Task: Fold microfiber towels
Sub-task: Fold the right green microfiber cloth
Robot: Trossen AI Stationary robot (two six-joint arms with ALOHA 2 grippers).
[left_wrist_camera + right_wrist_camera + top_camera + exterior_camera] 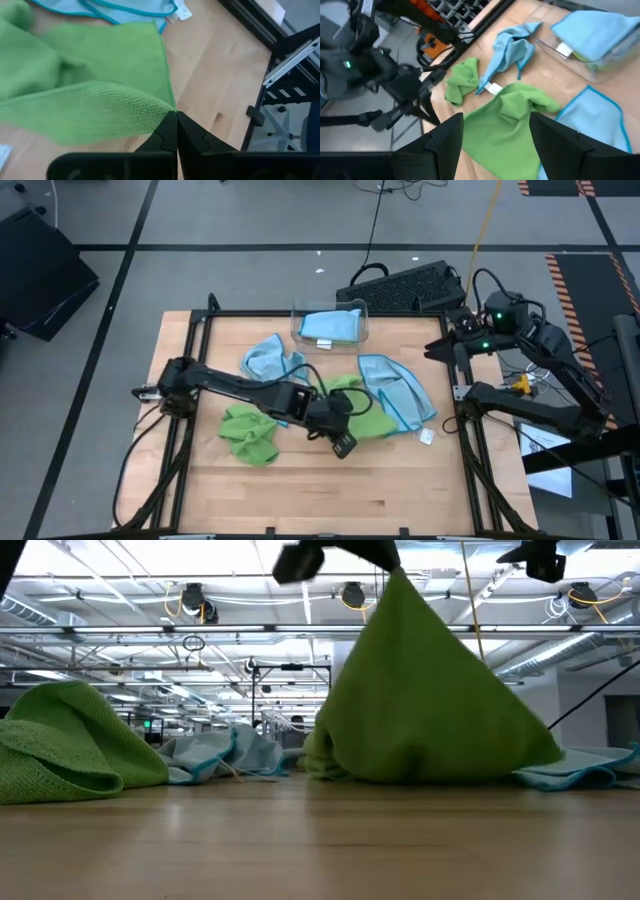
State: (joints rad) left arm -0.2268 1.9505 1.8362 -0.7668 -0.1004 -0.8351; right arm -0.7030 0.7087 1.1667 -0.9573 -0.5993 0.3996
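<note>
A lime green towel (362,415) is pinched by its corner in the left tool (176,122), lifted mid-tabletop (400,490) like a tent. Farther back, the right tool (495,137) is parked at the right edge, fingers spread wide, nothing held.

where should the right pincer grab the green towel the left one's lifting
Take the low free corner of the lifted green towel, coming from the right side. The left pincer pinches one corner shut, so the cloth hangs like a tent with its lower edge on the table. The right pincer is open.
</note>
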